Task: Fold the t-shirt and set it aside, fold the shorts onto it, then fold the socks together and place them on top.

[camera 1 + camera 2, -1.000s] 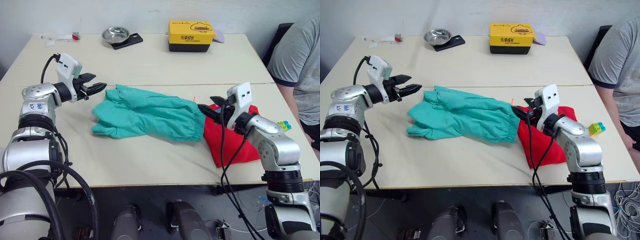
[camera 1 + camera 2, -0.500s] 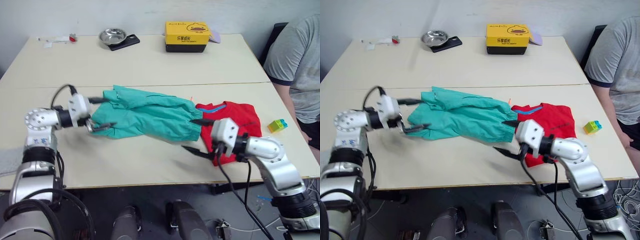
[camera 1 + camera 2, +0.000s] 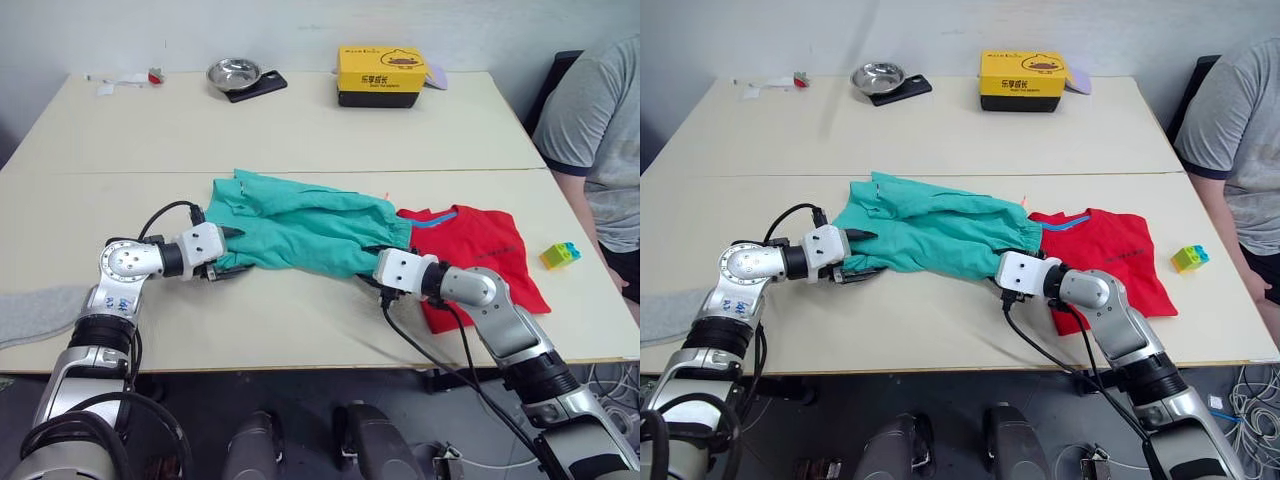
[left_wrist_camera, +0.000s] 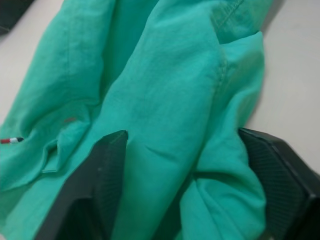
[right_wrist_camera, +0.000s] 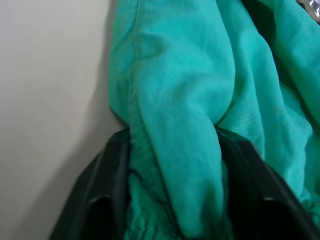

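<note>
- Shorts (image 3: 305,225) of soft teal-green fabric lie spread across the middle of the pale wooden table (image 3: 300,130), waistband end toward the robot's right, leg ends toward its left.
- Left gripper (image 3: 228,252) sits low on the table at the leg end — the left wrist view shows a thick fold of teal cloth (image 4: 170,130) between its two black fingers (image 4: 107,165), which stand apart around it, not yet pressed together.
- Right gripper (image 3: 372,266) is at the gathered waistband edge; in the right wrist view a bunched ridge of the same cloth (image 5: 175,150) fills the gap between its black fingers (image 5: 117,160), which touch the fabric on both sides.
- Bright red t-shirt (image 3: 480,255) lies flat just beside the shorts on the robot's right, its neck end at the far side — the right forearm crosses over its near corner.
- Light grey knit sock (image 3: 40,312) rests at the table's near left edge, well apart from the shorts.
- Small block toy of yellow, green and blue (image 3: 559,254) lies near the shirt's right side.
- Yellow box (image 3: 381,72), a steel bowl (image 3: 232,72) and a person in a grey shirt (image 3: 598,130) are at the far and right sides.
</note>
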